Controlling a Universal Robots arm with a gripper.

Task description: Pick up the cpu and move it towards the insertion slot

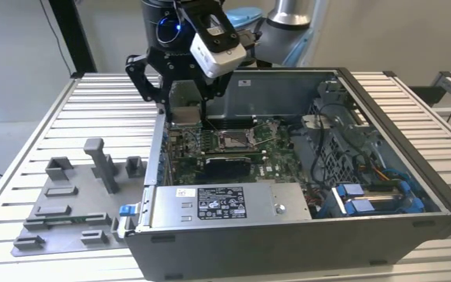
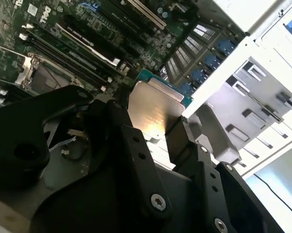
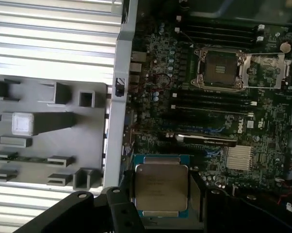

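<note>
Pointing straight down over the motherboard's (image 1: 276, 160) edge, the arm's (image 1: 162, 24) jaws clamp the cpu (image 3: 161, 187), apart from the insertion slot (image 3: 219, 68).

— Are we reading any print here?
— We are seeing a black-and-white sticker (image 1: 220, 203) on the silver power supply (image 1: 290, 198), its lines too small to read.
— And on the cpu (image 3: 160, 187)?
— In the first wrist view we are making out faint engraving on its metal top, illegible.
</note>
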